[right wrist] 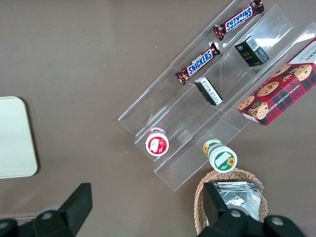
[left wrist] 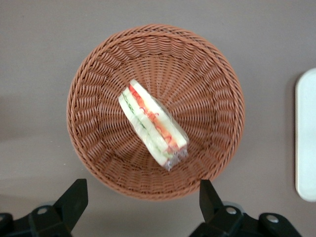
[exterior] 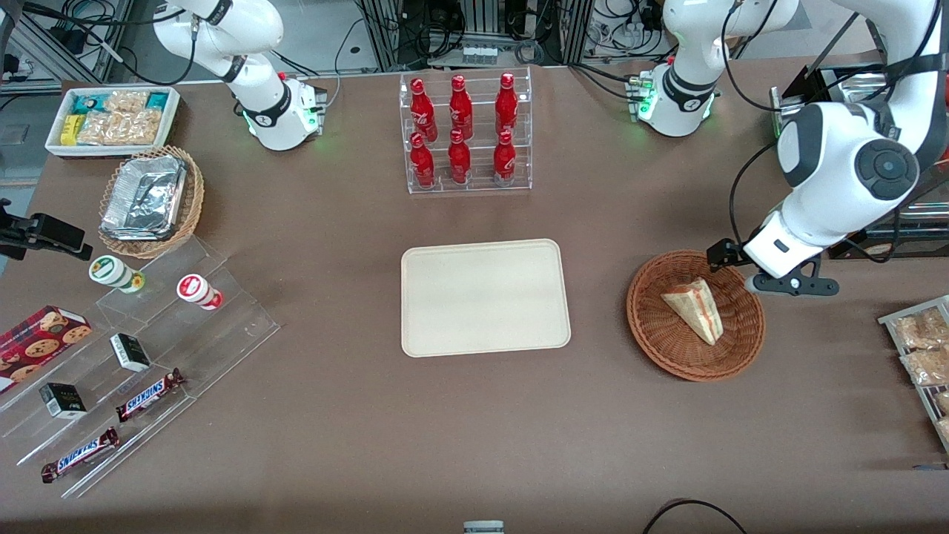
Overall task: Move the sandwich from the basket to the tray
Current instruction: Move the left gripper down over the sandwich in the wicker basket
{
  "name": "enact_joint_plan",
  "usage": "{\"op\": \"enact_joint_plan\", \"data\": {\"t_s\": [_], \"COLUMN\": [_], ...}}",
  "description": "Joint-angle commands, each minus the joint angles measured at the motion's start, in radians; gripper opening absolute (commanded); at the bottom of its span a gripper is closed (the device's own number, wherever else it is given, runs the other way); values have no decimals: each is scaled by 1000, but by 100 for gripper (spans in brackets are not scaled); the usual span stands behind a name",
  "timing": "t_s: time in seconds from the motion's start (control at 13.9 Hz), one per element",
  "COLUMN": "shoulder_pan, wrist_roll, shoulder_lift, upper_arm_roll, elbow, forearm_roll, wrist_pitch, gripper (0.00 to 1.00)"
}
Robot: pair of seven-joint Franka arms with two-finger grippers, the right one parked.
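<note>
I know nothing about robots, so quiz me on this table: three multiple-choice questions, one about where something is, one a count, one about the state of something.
1. Where is the sandwich?
A. on the tray
B. in the round reddish-brown basket
C. in the bottle rack

2. How many red bottles stand in the clear rack?
A. four
B. six
C. eight

3. What is the gripper doing?
A. hanging open above the basket, holding nothing
B. shut on the sandwich
C. resting on the tray

Answers:
1. B: the wedge lies inside the basket, while the tray beside it is bare.
2. B: two rows of three bottles.
3. A: in the wrist view its two fingers stand wide apart above the basket's rim, the sandwich lying untouched.
</note>
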Motion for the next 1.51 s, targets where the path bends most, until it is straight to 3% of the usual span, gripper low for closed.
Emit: {"op": "enact_joint_plan", "data": {"t_s": [0.0, 0.22, 0.5, 0.79, 1.3, 1.37, 1.44], "shoulder_pan": [-4, -28, -47, -47, -39, -39, -38], "wrist_roll": [-215, -593, -882, -882, -905, -908, -940], "shoulder_lift": [10, 52, 102, 159, 262, 265, 263], "upper_arm_roll": [0, -3, -1, -1, 0, 0, 0], "elbow": [-36, -48, -47, -47, -42, -44, -44], "forearm_roll": [-1, 3, 18, 74, 60, 58, 57], "wrist_pitch": [79, 168, 200, 204, 256, 257, 250], "gripper": [100, 100, 100, 100, 100, 89, 20]}}
